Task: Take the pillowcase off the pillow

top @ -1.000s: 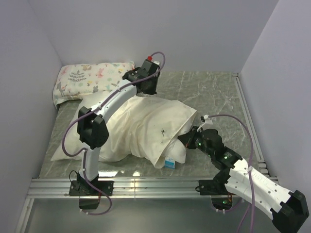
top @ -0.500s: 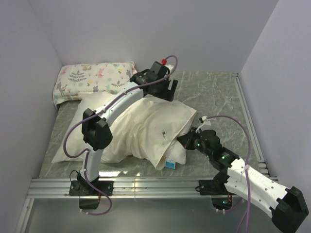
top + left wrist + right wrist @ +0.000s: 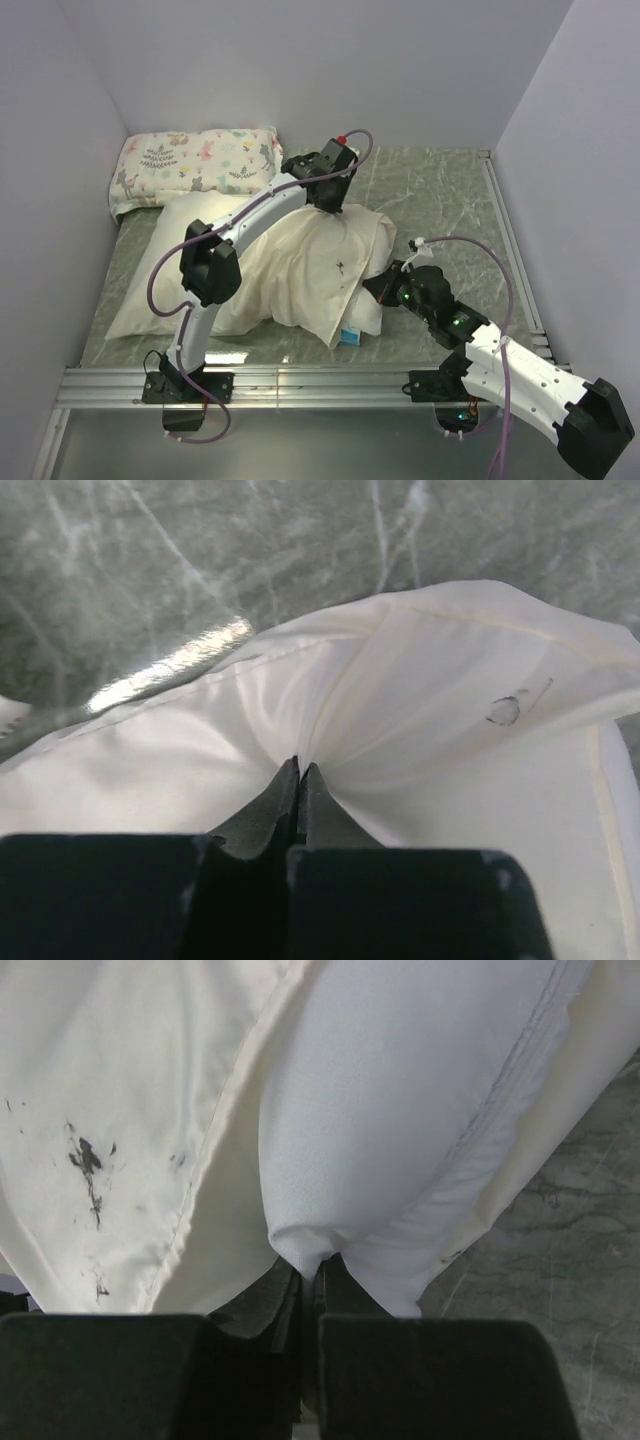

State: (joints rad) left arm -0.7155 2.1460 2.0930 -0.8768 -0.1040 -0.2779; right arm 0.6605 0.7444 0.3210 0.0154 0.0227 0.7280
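Left gripper point(image 3: 300, 772) jaws pinching pillowcase point(image 3: 440, 690) fold at tips, right gripper point(image 3: 312, 1268) jaws clamped on pillow point(image 3: 400, 1110) corner, pillowcase hem left of them

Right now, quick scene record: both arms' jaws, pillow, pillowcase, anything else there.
left jaws: shut, pinching the pillowcase near its far edge
right jaws: shut, pinching the pillow at its exposed end
pillowcase: covers most of the pillow, dark marks
pillow: near-right end exposed, blue label showing
other: printed pillow, far-left corner of table
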